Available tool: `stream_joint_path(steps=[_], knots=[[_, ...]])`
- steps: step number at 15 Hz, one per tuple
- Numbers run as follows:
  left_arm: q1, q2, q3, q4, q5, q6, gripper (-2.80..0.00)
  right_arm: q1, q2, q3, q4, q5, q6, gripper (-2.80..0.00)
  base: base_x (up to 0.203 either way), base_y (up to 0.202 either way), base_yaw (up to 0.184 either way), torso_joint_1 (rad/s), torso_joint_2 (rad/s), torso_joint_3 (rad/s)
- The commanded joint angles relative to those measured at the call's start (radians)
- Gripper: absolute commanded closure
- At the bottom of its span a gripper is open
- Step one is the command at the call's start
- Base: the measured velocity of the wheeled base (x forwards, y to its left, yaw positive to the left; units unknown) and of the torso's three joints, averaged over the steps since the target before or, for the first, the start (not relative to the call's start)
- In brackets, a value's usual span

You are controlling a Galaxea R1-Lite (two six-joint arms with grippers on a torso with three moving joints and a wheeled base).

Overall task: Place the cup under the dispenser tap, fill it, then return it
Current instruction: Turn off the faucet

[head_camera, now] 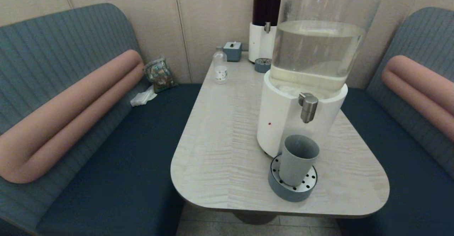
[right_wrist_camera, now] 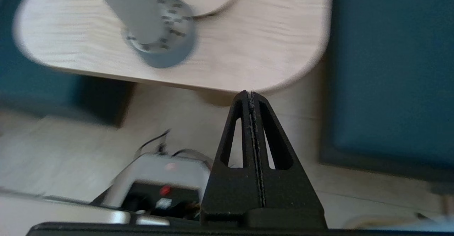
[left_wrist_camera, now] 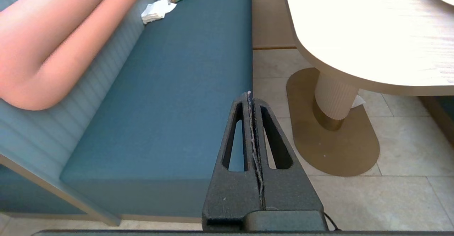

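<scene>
The grey-blue cup point(head_camera: 297, 159) stands upright on a round perforated drip tray point(head_camera: 291, 188), directly below the brushed-steel dispenser tap point(head_camera: 308, 107) of the big clear-tank dispenser point(head_camera: 315, 51). The right wrist view shows the cup point(right_wrist_camera: 133, 7) on that tray from above. My right gripper point(right_wrist_camera: 251, 93) is shut and empty, low beside the table's near edge. Over the floor next to the bench hangs my left gripper point(left_wrist_camera: 249, 94), also shut and empty. Neither arm shows in the head view.
The table point(head_camera: 227, 133) carries a small clear bottle point(head_camera: 220, 69), a grey box point(head_camera: 232, 50), a dark-liquid dispenser point(head_camera: 264, 27) and a second drip tray point(head_camera: 263, 65) at the back. Blue benches point(head_camera: 117, 165) flank it. The table pedestal point(left_wrist_camera: 335, 99) stands right of my left gripper.
</scene>
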Motion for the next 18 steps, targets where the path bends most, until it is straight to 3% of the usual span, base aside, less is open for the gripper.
stream_joint_path(steps=[1,4,6,10,12,17,18], knots=[[0.0,0.0,0.002,0.0,0.0,0.0,0.0,0.016,-0.149,0.024,0.006,-0.086,0.009,0.0,0.0,0.0,0.0,0.0,0.0,0.0],[0.0,0.0,0.002,0.0,0.0,0.0,0.0,0.059,-0.064,-0.09,-0.093,-0.08,0.018,0.0,0.0,0.0,0.0,0.0,0.0,0.0],[0.0,0.001,0.002,0.0,0.0,0.0,0.0,0.072,0.084,-0.227,-0.14,0.003,-0.009,0.0,0.0,0.0,0.0,0.0,0.0,0.0],[0.0,0.001,0.002,0.0,0.0,0.0,0.0,0.133,0.428,-0.533,-0.049,0.089,-0.129,0.0,0.0,0.0,0.0,0.0,0.0,0.0],[0.0,0.001,0.002,0.0,0.0,0.0,0.0,0.206,0.601,-0.675,0.046,0.036,-0.169,0.0,0.0,0.0,0.0,0.0,0.0,0.0],[0.0,0.001,0.002,0.0,0.0,0.0,0.0,0.435,0.975,-1.007,0.164,-0.304,-0.224,0.0,0.0,0.0,0.0,0.0,0.0,0.0],[0.0,0.001,0.002,0.0,0.0,0.0,0.0,0.477,1.022,-1.089,0.169,-0.324,-0.226,0.0,0.0,0.0,0.0,0.0,0.0,0.0]])
